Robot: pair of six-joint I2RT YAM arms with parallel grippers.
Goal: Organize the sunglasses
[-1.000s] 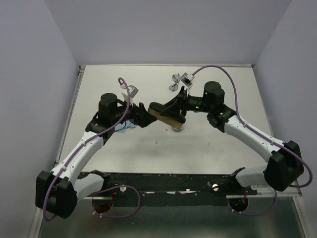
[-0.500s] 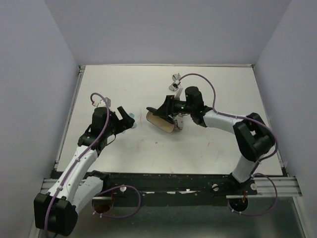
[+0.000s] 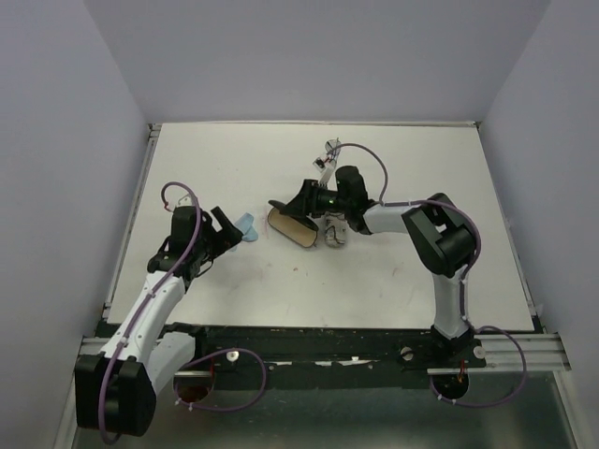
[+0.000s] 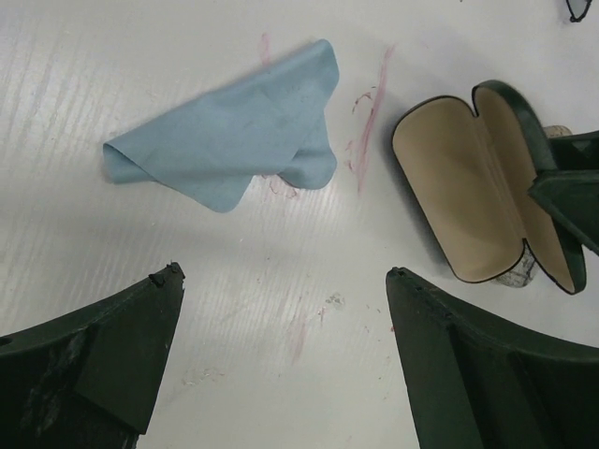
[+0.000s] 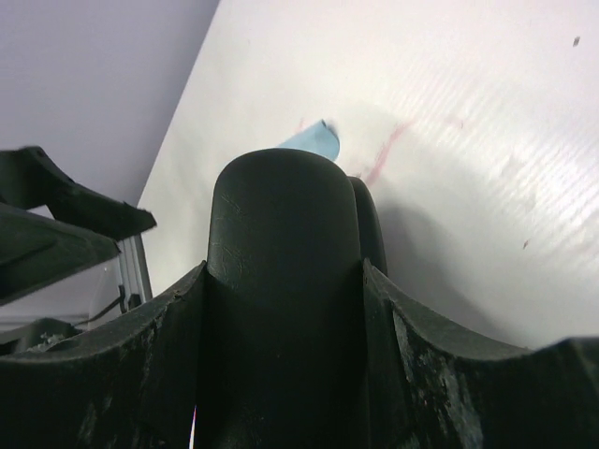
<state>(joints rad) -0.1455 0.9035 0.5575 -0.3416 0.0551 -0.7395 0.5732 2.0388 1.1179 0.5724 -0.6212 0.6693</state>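
Pinching case (image 3: 292, 227) open with right end effector (image 5: 284, 271); left end effector (image 4: 283, 273) wide, empty. Next: fetch sunglasses (image 3: 329, 148), case's 1 o'clock.

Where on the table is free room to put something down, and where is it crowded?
Free: the far left corner, beyond the cloth; the right side, past the right arm; the near strip between both arms, in front of the case. Crowded: the middle, where left gripper, cloth, case, pouch and right gripper sit close.

Overhead and close left-wrist views both show the case (image 3: 292, 228).
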